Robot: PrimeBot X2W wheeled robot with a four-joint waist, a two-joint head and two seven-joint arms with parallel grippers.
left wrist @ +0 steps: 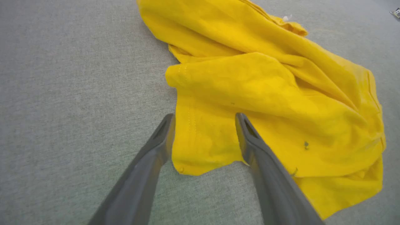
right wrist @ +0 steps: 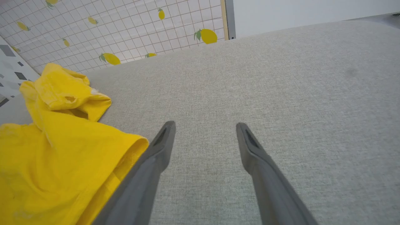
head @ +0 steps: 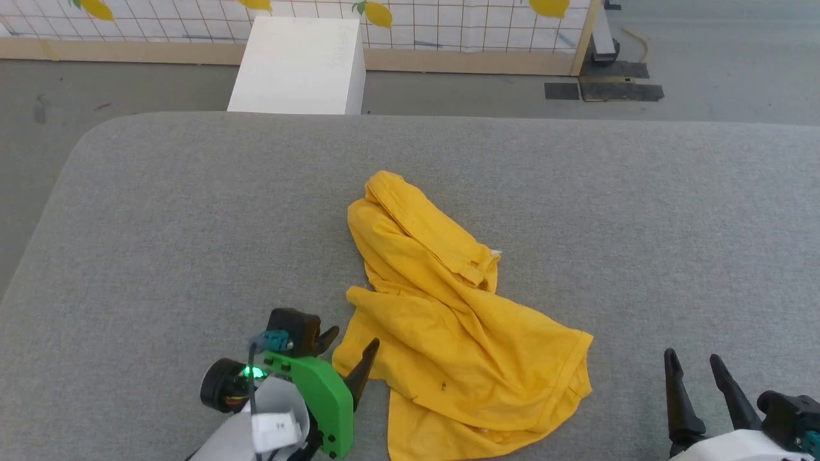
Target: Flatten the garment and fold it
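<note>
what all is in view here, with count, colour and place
garment: one, mustard yellow, crumpled mid-table
table: one, grey fabric top, under the garment
box: one, white, on the floor past the table's far edge
screen: one, white grid with yellow lemons, wood-framed, at the back
mats: several, black, floor at far right
left tool: one, dark fingers, open, at the garment's near left edge
right tool: one, dark fingers, open, over bare table right of the garment

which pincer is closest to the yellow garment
The left pincer: its open jaws flank a corner of the garment, while the right pincer, also open, sits apart over the grey surface.
</note>
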